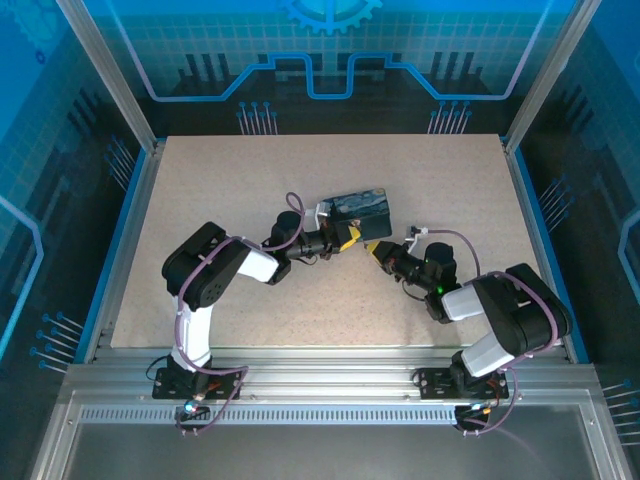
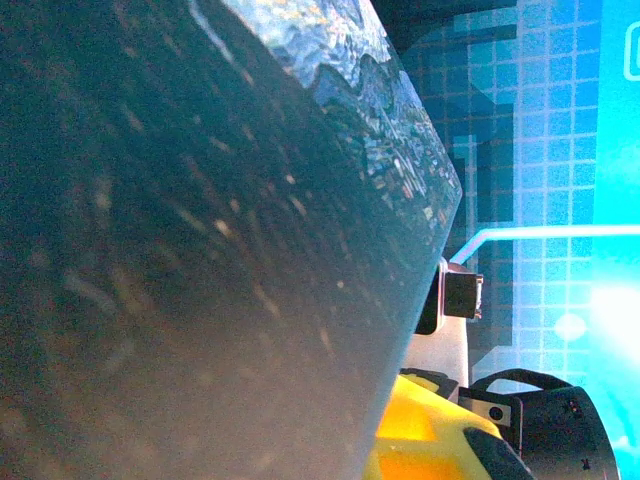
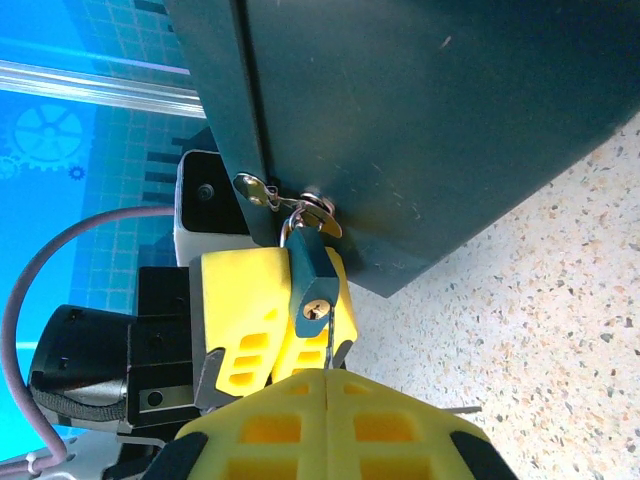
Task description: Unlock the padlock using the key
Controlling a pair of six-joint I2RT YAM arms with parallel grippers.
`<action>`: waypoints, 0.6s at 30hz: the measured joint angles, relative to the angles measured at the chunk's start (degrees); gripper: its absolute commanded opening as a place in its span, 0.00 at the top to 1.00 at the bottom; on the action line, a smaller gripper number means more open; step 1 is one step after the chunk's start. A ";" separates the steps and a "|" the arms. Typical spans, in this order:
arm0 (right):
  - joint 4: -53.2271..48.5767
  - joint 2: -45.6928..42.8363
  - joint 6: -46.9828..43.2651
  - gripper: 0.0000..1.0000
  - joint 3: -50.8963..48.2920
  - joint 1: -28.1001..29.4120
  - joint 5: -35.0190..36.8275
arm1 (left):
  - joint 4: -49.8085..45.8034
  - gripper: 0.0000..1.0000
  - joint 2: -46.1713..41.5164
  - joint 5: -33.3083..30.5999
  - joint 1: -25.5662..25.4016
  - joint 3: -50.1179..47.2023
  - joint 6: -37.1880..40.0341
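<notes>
Right wrist view: we see the teal padlock (image 3: 308, 280) hanging from a hasp (image 3: 318, 212) on the near side of a dark box (image 3: 420, 120), mid-table. The key (image 3: 328, 345) sits just beside its keyhole as a thin blade running back to the right gripper (image 3: 325, 385), whose yellow fingers are pressed together on it. The left gripper (image 1: 347, 237) appears to pinch the padlock body from behind. We judge the turn is not due yet: line the key up and push it in, then rotate about the key's own axis, no sideways pull, while the left arm steadies the lock.

Both arms bent inward, grippers nearly meeting.
Left gripper (image 1: 347, 236) pinched closed; right gripper (image 1: 374, 249) fingers (image 3: 290, 425) pressed together, facing it.
</notes>
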 measured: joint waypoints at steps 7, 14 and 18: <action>0.81 0.09 0.02 1.00 0.00 0.04 0.00 | 0.72 1.00 0.63 0.04 0.00 0.00 -0.57; 0.81 0.09 0.00 1.00 0.00 0.04 0.00 | 1.75 1.00 1.03 0.04 0.00 0.00 -0.72; 0.81 0.04 0.00 1.00 -0.02 0.04 0.02 | 1.92 1.00 1.14 0.04 0.00 0.00 -1.03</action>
